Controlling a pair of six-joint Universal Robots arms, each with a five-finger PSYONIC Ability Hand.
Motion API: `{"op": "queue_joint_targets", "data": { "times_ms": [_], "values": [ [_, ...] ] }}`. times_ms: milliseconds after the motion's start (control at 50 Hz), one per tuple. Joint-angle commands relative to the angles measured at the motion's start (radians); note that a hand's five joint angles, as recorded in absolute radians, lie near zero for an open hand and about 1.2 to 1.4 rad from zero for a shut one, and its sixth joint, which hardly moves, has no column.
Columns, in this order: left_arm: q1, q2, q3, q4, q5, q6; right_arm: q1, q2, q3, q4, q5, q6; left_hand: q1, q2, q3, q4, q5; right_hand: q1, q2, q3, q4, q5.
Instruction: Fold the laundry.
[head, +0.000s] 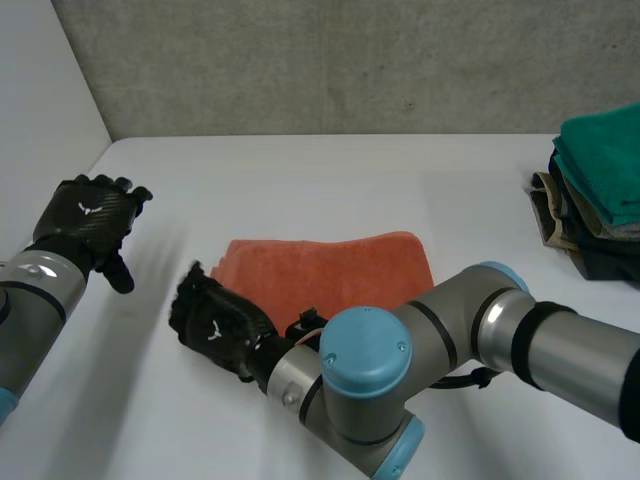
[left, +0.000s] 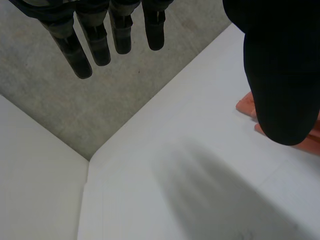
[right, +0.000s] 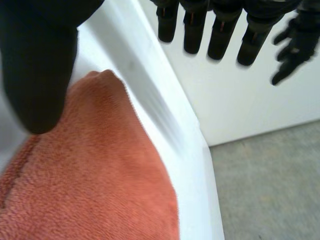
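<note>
Right hand (head: 215, 325) is nearer: just beside the orange towel's (head: 340, 265) left end, fingers straight, empty. The towel's long axis runs crosswise. Left hand (head: 85, 215) is well apart, fingers spread.

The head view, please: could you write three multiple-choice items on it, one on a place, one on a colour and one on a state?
1. What colour is the top of the pile?
A. teal
B. orange
C. white

2. Where is the right hand?
A. on the pile
B. at one end of the towel
C. touching the left hand

3. The left hand is:
A. shut on the towel
B. open, off the towel
C. shut, holding nothing

Key:
1 A: the topmost cloth is teal.
2 B: the hand sits at the towel's end nearer the left hand, apart from it.
3 B: its fingers are straight and hold nothing.
</note>
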Motion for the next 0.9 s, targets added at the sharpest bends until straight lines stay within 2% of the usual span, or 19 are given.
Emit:
{"op": "queue_joint_targets", "data": {
  "times_ms": [20,80,140,240,340,420,440,460,540,640,700,760,800,900],
  "values": [
    [-0.019,-0.001,0.039,0.01,-0.001,0.0,-0.043,-0.185,0.094,0.015,0.146,0.291,-0.04,-0.033,-0.04,-0.029,-0.045,-0.117,-0.151,-0.176,-0.173,-0.157],
    [-0.053,-0.001,0.065,0.01,-0.002,-0.006,-0.103,-0.259,0.142,0.043,0.189,0.397,-0.037,-0.03,-0.037,-0.026,-0.042,-0.117,-0.151,-0.176,-0.173,-0.157],
    [-0.117,-0.013,0.088,0.01,-0.002,-0.028,-0.187,-0.348,0.226,0.156,0.218,0.508,-0.034,-0.027,-0.034,-0.023,-0.039,-0.117,-0.151,-0.176,-0.173,-0.157],
    [-0.235,-0.071,0.126,0.022,-0.007,-0.058,-0.298,-0.362,0.309,0.273,0.237,0.528,-0.025,-0.019,-0.025,-0.015,-0.03,-0.117,-0.151,-0.176,-0.173,-0.157],
    [-0.313,-0.135,0.163,0.037,-0.014,-0.054,-0.409,-0.36,0.392,0.282,0.28,0.519,-0.025,-0.019,-0.025,-0.015,-0.03,-0.107,-0.141,-0.166,-0.163,-0.147],
    [-0.33,-0.149,0.175,0.037,-0.016,-0.052,-0.484,-0.342,0.435,0.235,0.28,0.496,-0.025,-0.019,-0.025,-0.015,-0.03,0.361,0.328,0.303,0.306,0.322],
    [-0.33,-0.149,0.175,0.037,-0.016,-0.052,-0.514,-0.334,0.452,0.213,0.28,0.467,-0.022,-0.016,-0.022,-0.012,-0.028,0.903,0.87,0.845,0.848,0.864],
    [-0.33,-0.149,0.175,0.037,-0.016,-0.052,-0.525,-0.334,0.457,0.203,0.28,0.455,-0.025,-0.019,-0.025,-0.015,-0.03,1.103,1.069,1.044,1.047,1.063],
    [-0.324,-0.143,0.174,0.036,-0.018,-0.052,-0.553,-0.339,0.457,0.161,0.292,0.358,-0.025,-0.019,-0.025,-0.015,-0.03,1.105,1.071,1.046,1.049,1.065],
    [-0.317,-0.125,0.169,0.031,-0.019,-0.052,-0.524,-0.371,0.402,0.132,0.295,0.303,-0.025,-0.019,-0.025,-0.015,-0.03,1.105,1.071,1.046,1.049,1.065],
    [-0.298,-0.09,0.161,0.028,-0.027,-0.054,-0.415,-0.424,0.339,0.11,0.286,0.303,-0.028,-0.022,-0.028,-0.018,-0.033,1.105,1.071,1.046,1.049,1.065],
    [-0.266,-0.057,0.151,0.025,-0.044,-0.055,-0.291,-0.415,0.273,0.084,0.254,0.309,-0.028,-0.022,-0.028,-0.018,-0.033,1.105,1.071,1.046,1.049,1.065],
    [-0.248,-0.05,0.145,0.025,-0.05,-0.058,-0.239,-0.391,0.253,0.068,0.217,0.307,-0.028,-0.022,-0.028,-0.018,-0.033,1.105,1.071,1.046,1.049,1.065],
    [-0.214,-0.034,0.119,0.023,-0.067,-0.067,-0.09,-0.236,0.195,0.057,0.032,0.287,-0.031,-0.025,-0.031,-0.021,-0.036,1.105,1.071,1.046,1.049,1.065]
  ]
}}
